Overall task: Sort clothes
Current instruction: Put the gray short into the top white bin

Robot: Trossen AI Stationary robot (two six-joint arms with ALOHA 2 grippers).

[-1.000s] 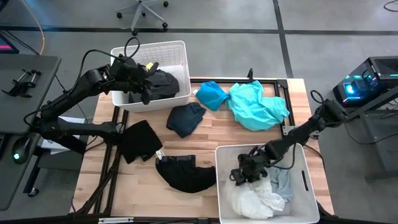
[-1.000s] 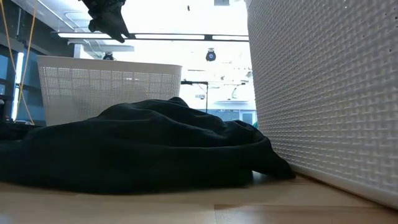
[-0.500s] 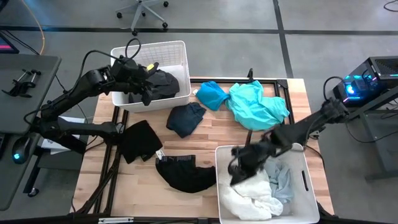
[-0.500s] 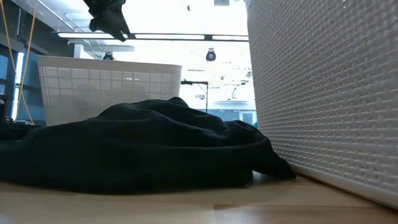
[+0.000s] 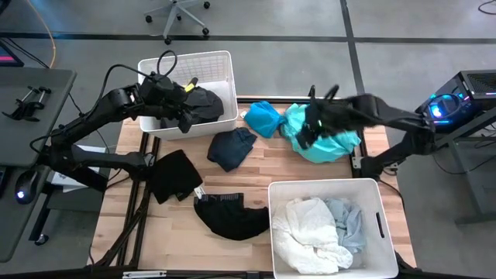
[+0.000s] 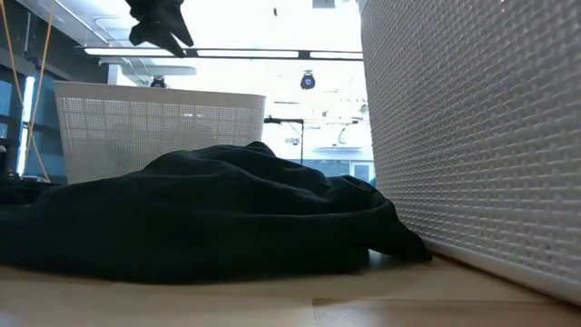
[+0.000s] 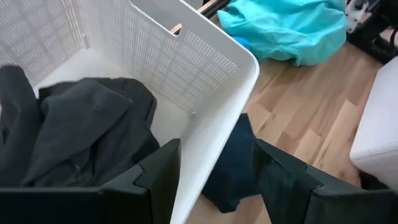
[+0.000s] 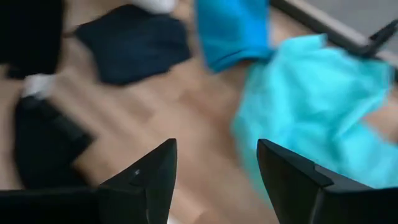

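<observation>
Clothes lie on the wooden table: a turquoise garment (image 5: pixel 329 136), a bright blue one (image 5: pixel 262 118), a dark navy one (image 5: pixel 231 147) and two black ones (image 5: pixel 174 174) (image 5: pixel 231 218). Dark clothes (image 5: pixel 203 105) lie in the far left white bin (image 5: pixel 225 58). A white garment (image 5: pixel 310 236) and a pale grey-blue one (image 5: pixel 350 225) lie in the near right bin (image 5: pixel 325 186). My left gripper (image 5: pixel 182 108) (image 7: pixel 214 180) hovers open over the far bin's near rim. My right gripper (image 5: pixel 306 128) (image 8: pixel 217 180) hangs open above the turquoise garment's left part, holding nothing.
Bare wood (image 5: pixel 271 167) shows between the navy garment and the near bin. In the low view the black garment (image 6: pixel 200 213) lies against the near bin's wall (image 6: pixel 472 136), with the far bin (image 6: pixel 154 118) behind. An office chair (image 5: pixel 177 15) stands beyond the table.
My right gripper has risen out of the near right bin and swung fast toward the table's far edge, turning as it went, and now hangs over the turquoise garment. The white garment stays in the bin.
</observation>
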